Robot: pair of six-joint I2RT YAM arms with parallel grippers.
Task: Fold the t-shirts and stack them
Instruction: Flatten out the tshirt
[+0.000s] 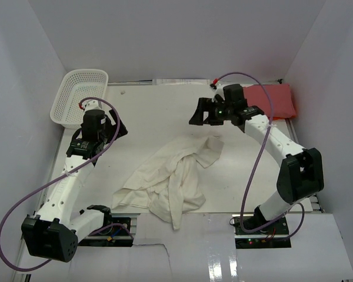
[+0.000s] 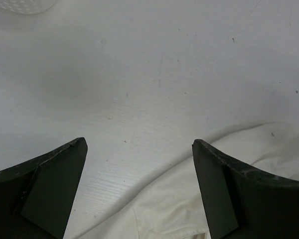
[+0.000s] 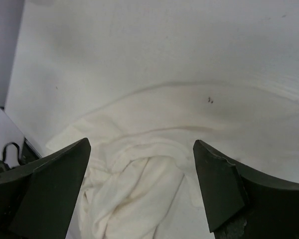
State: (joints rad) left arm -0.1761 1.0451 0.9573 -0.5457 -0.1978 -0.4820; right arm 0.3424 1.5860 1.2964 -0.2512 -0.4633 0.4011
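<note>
Hovering over bare bench (image 2: 154, 74), our left tool (image 2: 139, 144) is released, its fingers spread wide with nothing between them. An edge of the cream-white t-shirt (image 1: 170, 176) lies just below and to the right of its tips. The left arm rises from its near-left base, folds at a low elbow and reaches towards the far left, its wrist turned in towards the middle.

Our right tool (image 3: 142, 144) is likewise released and empty, held above the far end of the same shirt. Its arm bends at the right edge and reaches up and leftwards.

We see the cream-white shirt crumpled in a loose heap mid-bench between the arms, its near end lapping the bench's near edge. The red t-shirt (image 1: 276, 100) lies flat at the far right corner, partly hidden behind the right wrist. A white mesh basket (image 1: 76, 97) sits at the far left corner, just behind the left wrist.
</note>
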